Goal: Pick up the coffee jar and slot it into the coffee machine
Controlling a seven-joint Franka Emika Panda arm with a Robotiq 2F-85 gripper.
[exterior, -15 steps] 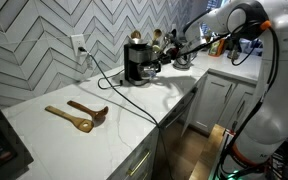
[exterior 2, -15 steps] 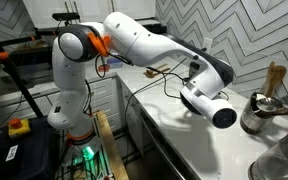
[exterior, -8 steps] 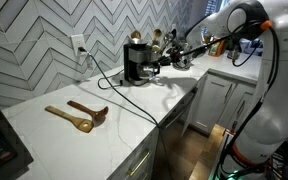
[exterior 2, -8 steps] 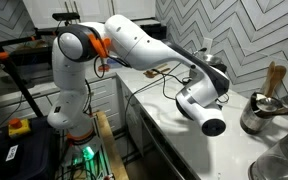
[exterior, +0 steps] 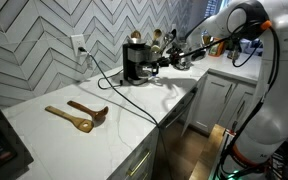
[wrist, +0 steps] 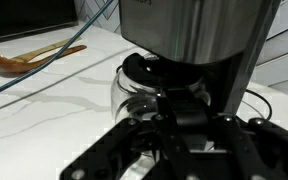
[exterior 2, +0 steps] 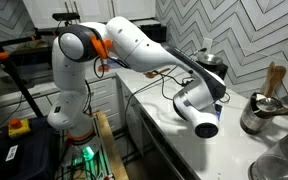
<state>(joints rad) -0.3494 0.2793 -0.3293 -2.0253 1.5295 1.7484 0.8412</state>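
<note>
My pincer [wrist: 176,120] grips the handle of the coffee jar [wrist: 144,85]. Pushed crooked, the jar could jam under the coffee machine [wrist: 199,30] just ahead.

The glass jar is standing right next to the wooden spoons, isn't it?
No. The jar is standing at the coffee machine, under its silvery top. The wooden spoons lie apart from it, farther along the counter. The wrist view shows this.
</note>
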